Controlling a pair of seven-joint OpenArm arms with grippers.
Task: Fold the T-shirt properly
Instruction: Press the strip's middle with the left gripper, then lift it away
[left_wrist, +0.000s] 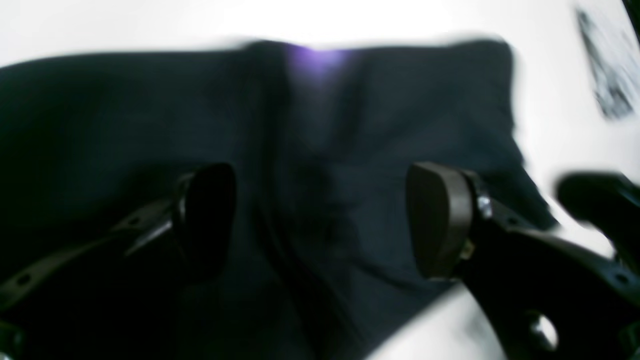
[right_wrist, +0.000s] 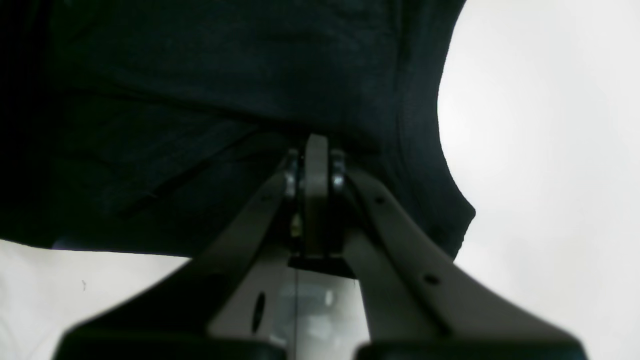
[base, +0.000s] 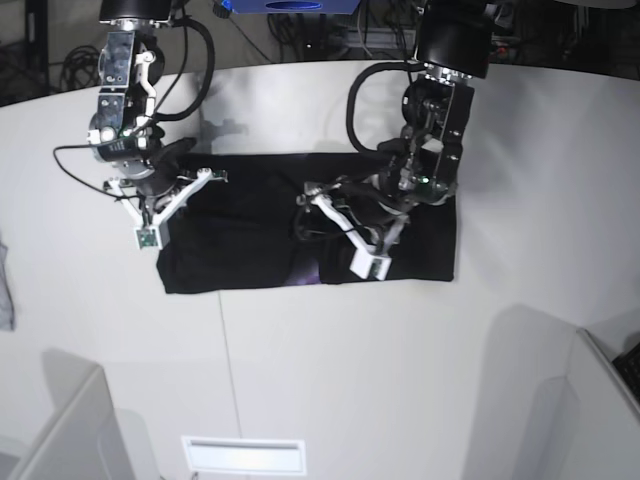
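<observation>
Black T-shirt (base: 240, 250) lies as a flattened, folded rectangle on the table (base: 400, 360).

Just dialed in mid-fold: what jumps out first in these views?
The large black cloth T-shirt lies as a wide dark band across the white table. The left hand hovers open above it, while the right hand is shut above the T-shirt's edge at its other end.

Bright overhead light, blown out to white on the desk (base: 330, 380) beyond the jaws in both wrist views. Heavy motion blur throughout the left wrist view, purple glare ahead of the jaws. Black T-shirt (right_wrist: 225, 100) underexposed, folds barely readable. Soft arm shadows in the base view.
</observation>
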